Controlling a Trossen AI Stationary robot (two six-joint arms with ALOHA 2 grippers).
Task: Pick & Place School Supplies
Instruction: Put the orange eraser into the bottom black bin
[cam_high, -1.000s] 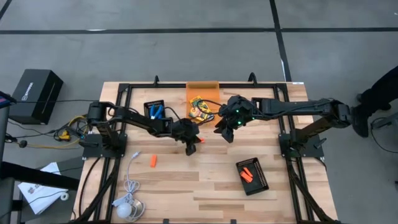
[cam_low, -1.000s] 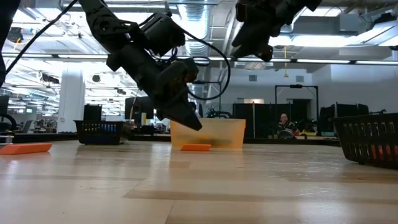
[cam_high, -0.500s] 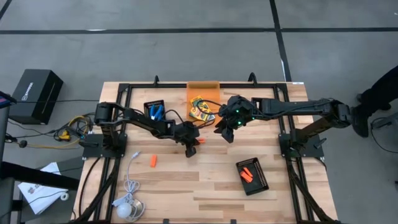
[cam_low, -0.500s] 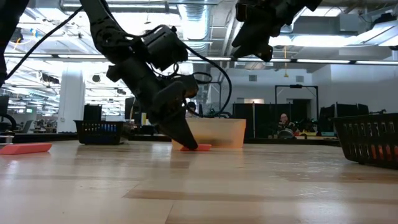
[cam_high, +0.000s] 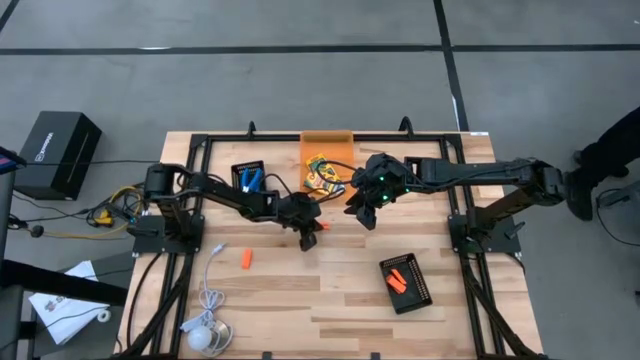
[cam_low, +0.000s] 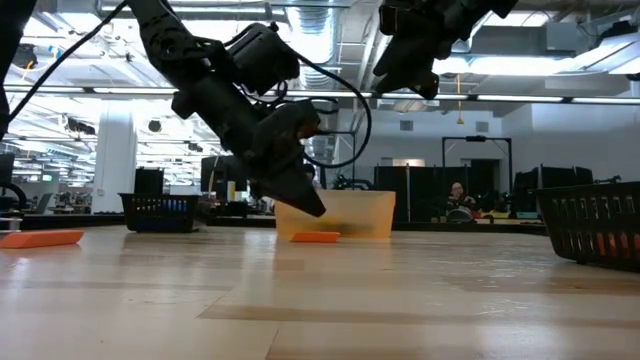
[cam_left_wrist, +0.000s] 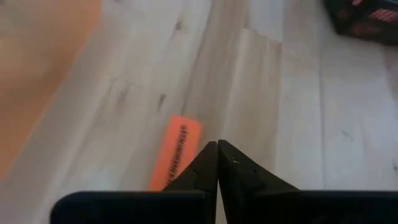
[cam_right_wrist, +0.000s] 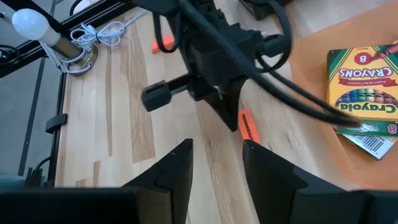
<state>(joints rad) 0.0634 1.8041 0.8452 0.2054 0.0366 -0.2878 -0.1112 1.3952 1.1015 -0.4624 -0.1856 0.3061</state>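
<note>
A short orange piece (cam_left_wrist: 175, 151) lies flat on the wood just before the orange bin (cam_low: 345, 215); it also shows in the low view (cam_low: 315, 237) and the high view (cam_high: 323, 226). My left gripper (cam_left_wrist: 216, 144) is shut and hangs slanted just above it (cam_low: 310, 205), apart from it. My right gripper (cam_right_wrist: 216, 155) is open and hovers high over the table's middle (cam_high: 365, 215), looking down on the left arm. Crayon boxes (cam_right_wrist: 364, 81) lie in the bin. A second orange piece (cam_high: 245, 259) lies on the table's left part.
A black tray (cam_high: 249, 179) with the blue-handled tool sits at the far left. Another black tray (cam_high: 405, 282) with orange pieces stands near right. A white cable with its light bulb (cam_high: 205, 330) lies at the near left corner. Bare wood spans the near middle.
My left gripper dipped down until its tips reached the orange piece by the bin, then rose back to about its earlier height. The piece lies where it was.
</note>
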